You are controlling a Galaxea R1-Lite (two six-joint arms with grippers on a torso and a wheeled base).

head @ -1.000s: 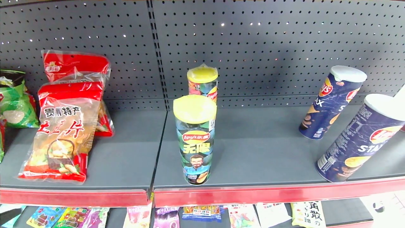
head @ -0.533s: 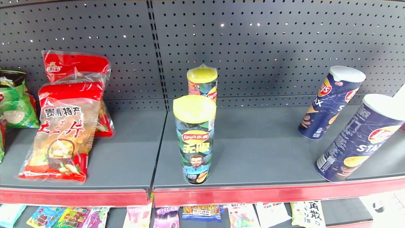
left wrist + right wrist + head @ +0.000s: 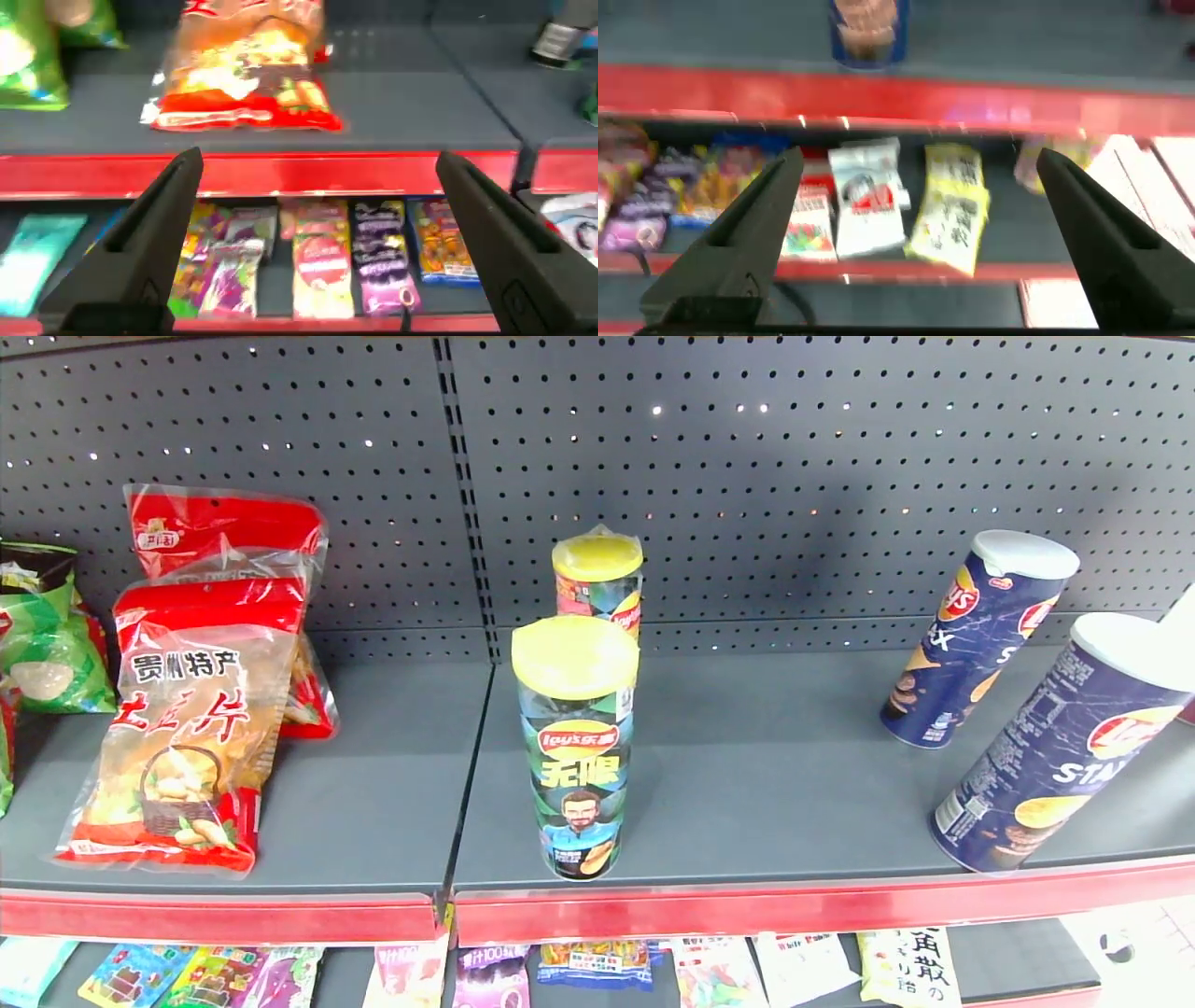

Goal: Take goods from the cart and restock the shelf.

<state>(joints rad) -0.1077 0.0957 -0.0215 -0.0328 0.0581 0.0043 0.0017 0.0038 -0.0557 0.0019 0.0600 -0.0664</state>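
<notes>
My left gripper (image 3: 320, 159) and right gripper (image 3: 920, 154) are both spread wide and hold nothing. Each hangs just in front of the shelf's red front lip (image 3: 747, 905), so I judge the step in hand is to fetch an item from the cart. I should draw straight back from the lip before turning, so the fingers don't hook it or the candy packets (image 3: 579, 966) on the tier below.

The shelf (image 3: 747, 756) is right before me. Its widest bare stretch lies between the front yellow-lidded chip can (image 3: 577, 747) and the blue chip cans (image 3: 980, 635). New stock should come in over the lip there. The front can stands near the edge and looks easy to tip, and the red snack bags (image 3: 177, 728) crowd the left.
</notes>
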